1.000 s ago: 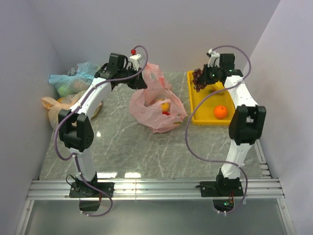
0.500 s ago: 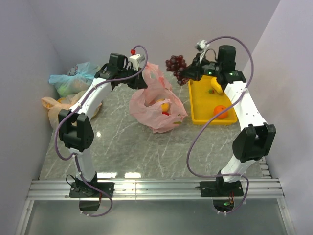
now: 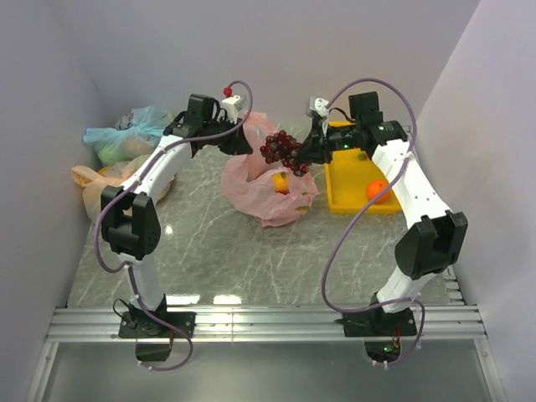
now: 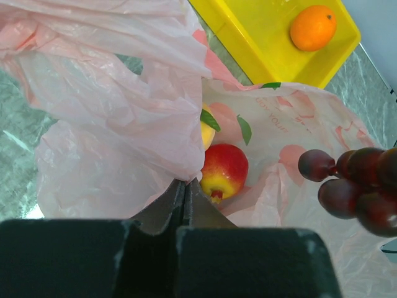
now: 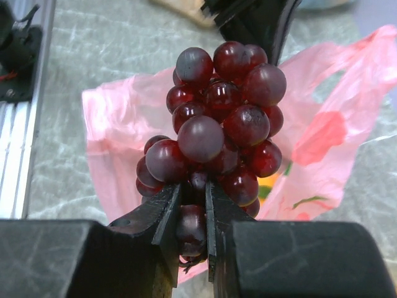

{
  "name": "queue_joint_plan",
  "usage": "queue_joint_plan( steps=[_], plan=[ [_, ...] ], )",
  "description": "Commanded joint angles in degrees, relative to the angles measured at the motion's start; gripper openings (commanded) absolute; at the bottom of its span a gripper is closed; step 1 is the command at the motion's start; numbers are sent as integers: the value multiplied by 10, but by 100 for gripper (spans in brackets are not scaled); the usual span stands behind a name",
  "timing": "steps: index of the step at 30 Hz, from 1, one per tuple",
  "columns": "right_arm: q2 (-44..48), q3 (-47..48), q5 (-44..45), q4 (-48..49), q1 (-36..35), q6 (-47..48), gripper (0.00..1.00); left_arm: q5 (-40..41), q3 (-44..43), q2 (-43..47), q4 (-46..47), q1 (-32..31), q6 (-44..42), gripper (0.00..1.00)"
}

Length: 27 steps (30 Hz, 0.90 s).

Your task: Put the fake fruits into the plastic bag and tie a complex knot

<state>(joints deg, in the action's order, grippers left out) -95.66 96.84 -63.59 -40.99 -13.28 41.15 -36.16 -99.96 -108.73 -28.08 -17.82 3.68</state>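
The salmon-pink plastic bag (image 3: 270,194) lies at mid-table with its mouth held up. My left gripper (image 3: 242,138) is shut on the bag's rim (image 4: 155,112). Inside the bag lie a red-and-yellow fruit (image 4: 224,171) and a yellow one (image 3: 282,182). My right gripper (image 5: 192,194) is shut on the dark purple grape bunch (image 5: 223,118) and holds it in the air over the bag's opening (image 3: 283,152). An orange ball (image 3: 377,191) sits in the yellow tray (image 3: 345,199).
A blue-green tied bag (image 3: 126,134) and a pale peach tied bag (image 3: 94,180) lie at the back left by the wall. The yellow tray stands right of the pink bag. Walls close in the left, back and right.
My right arm lifted the grape bunch out of the yellow tray and swung it left to above the bag's mouth. The left arm has kept still, holding the bag.
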Motion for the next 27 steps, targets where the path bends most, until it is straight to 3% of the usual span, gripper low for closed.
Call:
queue_joint_plan(
  steps=[1, 5, 11, 12, 13, 18, 21, 25, 27],
  plan=[
    [-15, 66, -21, -101, -3, 86, 0, -10, -4, 16, 27, 1, 11, 0],
    [-78, 125, -4, -188, -19, 140, 0, -15, -18, 11, 25, 1, 12, 0],
    [-145, 196, 50, -219, -54, 92, 1, -18, -30, 4, 28, 1, 21, 0],
    [-151, 209, 61, -232, -57, 91, 8, -18, -29, 4, 29, 1, 23, 0],
    [-153, 214, 76, -233, -60, 90, 29, -16, -28, 5, 30, 1, 25, 0],
    [-124, 186, 96, -135, -51, -15, 73, -9, -21, 11, 32, 1, 25, 0],
    [-94, 157, 96, -61, -21, -81, 78, -4, -20, 11, 29, 1, 22, 0],
    [-69, 115, 107, 105, 56, -283, 81, 0, -25, 8, 26, 2, 17, 0],
    [-85, 128, 150, 141, 87, -313, 82, -2, -29, 4, 23, 2, 16, 0]
  ],
)
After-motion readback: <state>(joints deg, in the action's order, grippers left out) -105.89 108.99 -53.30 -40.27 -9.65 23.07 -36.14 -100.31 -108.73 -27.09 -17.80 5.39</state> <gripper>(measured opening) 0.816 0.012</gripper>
